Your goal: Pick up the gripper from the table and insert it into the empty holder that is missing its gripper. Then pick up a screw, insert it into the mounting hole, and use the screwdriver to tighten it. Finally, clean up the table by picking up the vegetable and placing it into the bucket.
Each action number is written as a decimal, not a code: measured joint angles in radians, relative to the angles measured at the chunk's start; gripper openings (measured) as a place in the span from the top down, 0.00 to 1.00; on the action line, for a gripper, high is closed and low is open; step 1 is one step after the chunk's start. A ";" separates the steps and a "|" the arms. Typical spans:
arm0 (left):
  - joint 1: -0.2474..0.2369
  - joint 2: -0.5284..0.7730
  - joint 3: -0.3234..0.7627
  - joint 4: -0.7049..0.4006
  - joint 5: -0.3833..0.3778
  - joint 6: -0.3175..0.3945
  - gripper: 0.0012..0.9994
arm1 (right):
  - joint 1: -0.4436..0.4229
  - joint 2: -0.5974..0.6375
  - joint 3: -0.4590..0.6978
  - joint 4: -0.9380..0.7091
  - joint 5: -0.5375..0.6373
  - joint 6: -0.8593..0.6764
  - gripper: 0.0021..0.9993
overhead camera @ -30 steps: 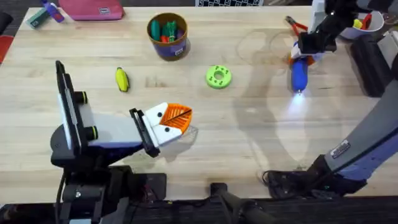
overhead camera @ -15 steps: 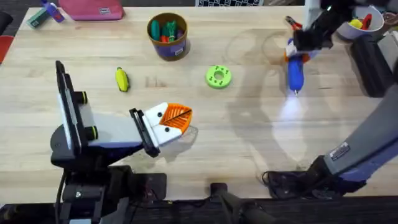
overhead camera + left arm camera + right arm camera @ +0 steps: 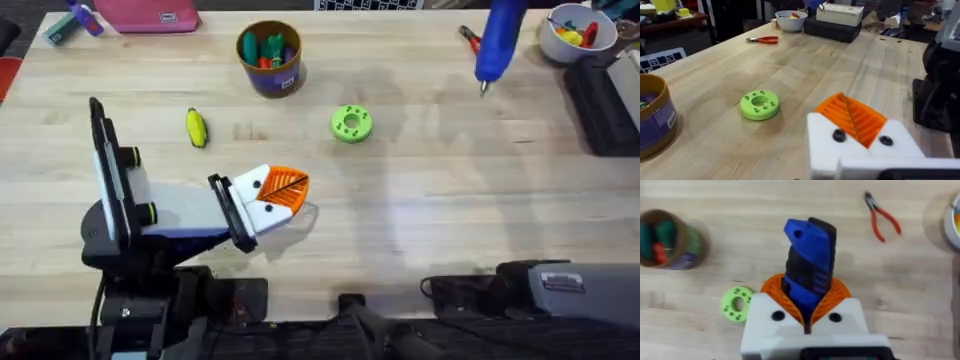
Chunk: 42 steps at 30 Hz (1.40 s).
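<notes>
The table (image 3: 420,220) carries the whole scene, and every place below is reckoned from the bucket (image 3: 270,58) at its far edge; largest on it is the left arm, parked near the front edge well short of the bucket, its gripper (image 3: 278,195) closed with the orange pads pressed together and nothing between them; the right gripper (image 3: 807,305) is clenched on the screwdriver (image 3: 497,42), which in the last second has gone from hanging over the wood far to the right of the bucket to hanging farther back, still clear of the surface with its bit pointing down, its lamp's glow gone from the table; that grip suggests the tool is now in hand for the tightening step, though whether a screw already sits in its hole cannot be told; the red-handled pliers (image 3: 470,38) lie beyond the tool from the bucket, and a white bowl (image 3: 578,30) farther still; the lime-green disc (image 3: 351,123) rests to the bucket's right and nearer the arms; the vegetable (image 3: 196,128) lies to the bucket's left and nearer the arms, untouched, so the clean-up is not yet done
</notes>
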 joint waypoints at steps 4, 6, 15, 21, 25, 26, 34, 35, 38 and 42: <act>0.000 0.000 0.000 0.000 0.000 0.000 0.99 | 0.089 -0.105 0.000 0.047 -0.008 0.015 0.98; 0.000 0.000 0.000 0.000 0.000 0.000 0.99 | 0.133 -0.153 0.000 0.069 -0.014 0.025 0.98; 0.000 0.000 0.000 0.000 0.000 0.000 0.99 | 0.309 -0.358 -0.104 0.313 -0.021 0.074 0.98; 0.000 0.000 0.000 0.000 0.000 0.000 0.99 | 0.347 -0.543 -0.425 0.689 -0.043 0.160 0.98; 0.000 0.000 0.000 0.000 0.000 0.000 0.99 | 0.347 -0.573 -0.604 0.957 -0.145 0.212 0.98; 0.000 0.000 0.000 0.000 0.000 0.000 0.99 | 0.347 -0.566 -0.633 1.011 -0.183 0.222 0.98; 0.000 0.000 0.000 0.000 0.000 0.000 0.99 | 0.347 -0.352 -0.686 1.443 -0.622 0.269 0.98; 0.000 0.000 0.000 0.000 0.000 0.000 0.99 | 0.347 -0.320 -0.686 1.502 -0.673 0.280 0.98; 0.000 0.000 0.000 0.000 0.000 0.000 0.99 | 0.350 -0.229 -0.686 1.674 -0.808 0.319 0.98; 0.000 0.000 0.000 0.000 0.000 0.000 0.99 | 0.366 -0.168 -0.686 1.785 -0.926 0.343 0.98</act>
